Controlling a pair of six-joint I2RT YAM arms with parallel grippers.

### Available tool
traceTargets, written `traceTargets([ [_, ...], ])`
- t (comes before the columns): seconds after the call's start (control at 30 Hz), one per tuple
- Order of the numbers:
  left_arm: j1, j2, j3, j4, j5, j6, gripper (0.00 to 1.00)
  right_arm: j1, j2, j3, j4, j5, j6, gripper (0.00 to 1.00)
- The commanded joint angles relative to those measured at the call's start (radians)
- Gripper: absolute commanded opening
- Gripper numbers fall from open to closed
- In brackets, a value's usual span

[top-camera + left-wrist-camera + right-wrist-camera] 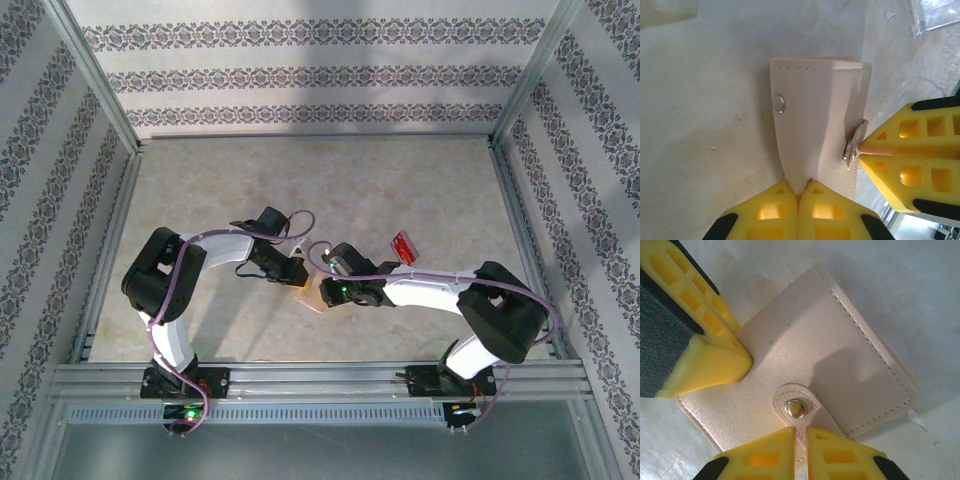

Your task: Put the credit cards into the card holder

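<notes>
**Both grippers at the card holder**

The left gripper (799, 193) has its yellow fingers pressed together on one edge of the card holder (840, 340) at the bottom of its wrist view. The right gripper (801, 434) is part open at the snap tab (812, 399), just below the tab's round metal snap. The holder sits between the two, folded, its free flaps resting on the table (300, 190).

In the overhead view the holder lies near the centre of the frame, mostly covered by the two wrists meeting over it. The red card (403, 247) lies apart, up and to the right of the right wrist. At the upper right corner of the left wrist view is what looks like a clear card (935, 15) — see-through, with glinting edges — cut off by the frame.

The holder is smooth tan-beige leatherette with stitched borders and a second metal stud (779, 103) on its face. The fingers are ribbed yellow plastic with hollow cells — black behind. The table is pale, mottled and slightly scuffed.
</notes>
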Motion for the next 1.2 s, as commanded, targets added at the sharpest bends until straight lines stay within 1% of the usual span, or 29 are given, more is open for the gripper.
traceTargets([
  [0.0,-0.024,0.018,0.000,-0.045,-0.046,0.018,0.00,0.014,-0.003,-0.002,-0.028,-0.018,-0.006,0.14],
  [0.33,-0.024,0.021,0.004,-0.047,-0.049,0.018,0.00,0.000,0.006,-0.021,0.008,-0.040,0.002,0.13],
  [0.53,-0.024,0.016,0.003,-0.046,-0.052,0.018,0.00,-0.009,0.031,-0.024,0.024,-0.089,0.002,0.12],
  [0.7,-0.024,0.021,0.003,-0.046,-0.054,0.016,0.00,-0.038,0.025,-0.056,0.064,-0.156,0.001,0.11],
  [0.8,-0.024,0.021,0.007,-0.047,-0.053,0.017,0.00,-0.065,0.008,-0.073,0.071,-0.180,-0.001,0.11],
  [1.0,-0.024,0.019,0.003,-0.044,-0.052,0.017,0.00,-0.095,-0.093,-0.094,0.097,-0.208,0.014,0.10],
  [1.17,-0.024,0.025,0.008,-0.046,-0.048,0.012,0.00,-0.123,-0.077,-0.085,0.093,-0.186,0.014,0.10],
])
